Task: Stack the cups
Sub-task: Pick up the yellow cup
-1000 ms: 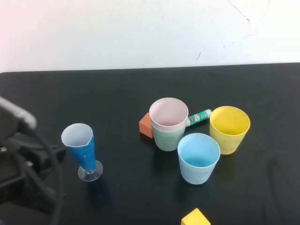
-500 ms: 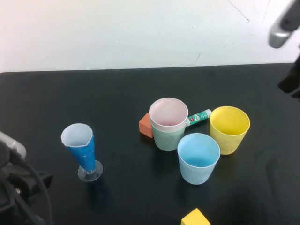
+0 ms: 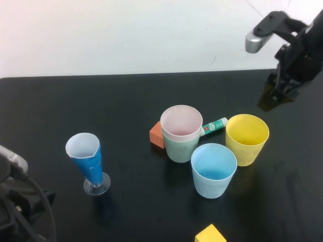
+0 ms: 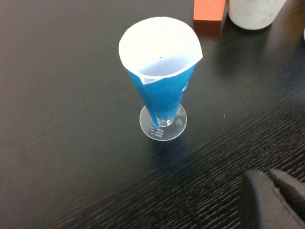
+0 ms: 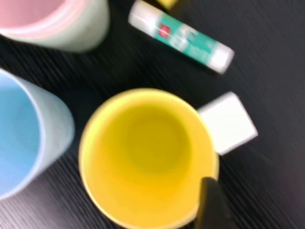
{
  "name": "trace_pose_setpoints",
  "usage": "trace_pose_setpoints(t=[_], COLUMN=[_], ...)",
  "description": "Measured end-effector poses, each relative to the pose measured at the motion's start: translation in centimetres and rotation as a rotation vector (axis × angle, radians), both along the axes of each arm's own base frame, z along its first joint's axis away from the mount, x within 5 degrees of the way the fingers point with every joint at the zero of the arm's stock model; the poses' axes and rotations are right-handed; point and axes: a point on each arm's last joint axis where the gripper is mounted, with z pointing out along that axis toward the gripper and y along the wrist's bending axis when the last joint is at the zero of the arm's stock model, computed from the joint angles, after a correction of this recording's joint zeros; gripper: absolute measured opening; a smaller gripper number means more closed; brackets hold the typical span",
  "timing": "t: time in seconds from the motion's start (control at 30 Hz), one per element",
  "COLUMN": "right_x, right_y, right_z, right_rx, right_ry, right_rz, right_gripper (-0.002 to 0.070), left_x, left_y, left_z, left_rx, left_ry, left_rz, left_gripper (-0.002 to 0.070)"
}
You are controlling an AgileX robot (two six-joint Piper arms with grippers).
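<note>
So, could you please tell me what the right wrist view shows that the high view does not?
Only the right wrist view: a white block beside the yellow cup.
The high view but not the right wrist view: the cone glass, orange block and yellow block.
Both: the yellow cup, blue cup, pink cup nested in the green cup, the glue stick, and the right gripper, raised beyond the yellow cup.
The high view also shows the left gripper, which is near the glass.

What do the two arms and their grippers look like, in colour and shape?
Both arms are black. The right gripper, at the table's far right, hangs from black links bearing a grey rounded camera housing. The left gripper, at the near left, shows dark rounded fingers, a black cable and a similar grey housing.
</note>
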Motion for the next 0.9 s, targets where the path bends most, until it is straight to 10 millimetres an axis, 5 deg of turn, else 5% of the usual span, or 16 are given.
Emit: trace_pose_setpoints(t=[0.1,0.37,0.47,0.57,0.63,0.77,0.9], right_x=[0.3,1.2,1.8,2.0,2.3,2.5,0.8], right_y=[1.1,3.8,3.9,3.9,3.9,3.6,3.1], right_z=[-1.0,-5.7,-7.6,-8.4,-7.9,-4.9,1.0], right_rx=[0.012,-0.034,-0.052,-0.064,-0.073,-0.078,-0.045], right_ry=[0.02,0.12,0.16,0.172,0.15,0.063,-0.076], right_rz=[0.045,0.114,0.113,0.113,0.11,0.068,0.045], right_gripper=[0.0426,0.0382,0.0292,0.0113,0.005,0.0036,0.0034], left_x=[0.0,0.1,0.2,0.2,0.2,0.2,0.2], left_y=[0.0,0.0,0.0,0.1,0.1,0.1,0.1], left_z=[0.0,0.1,0.2,0.1,0.1,0.1,0.1], left_rx=[-0.003,-0.006,0.0,0.006,0.007,0.007,0.006], left_ry=[-0.001,-0.018,-0.025,-0.028,-0.028,-0.028,-0.028], left_rz=[0.004,0.004,0.004,0.004,0.004,0.004,0.005], left_gripper=[0.0001,0.0001,0.0001,0.0001,0.0001,0.0001,0.0001])
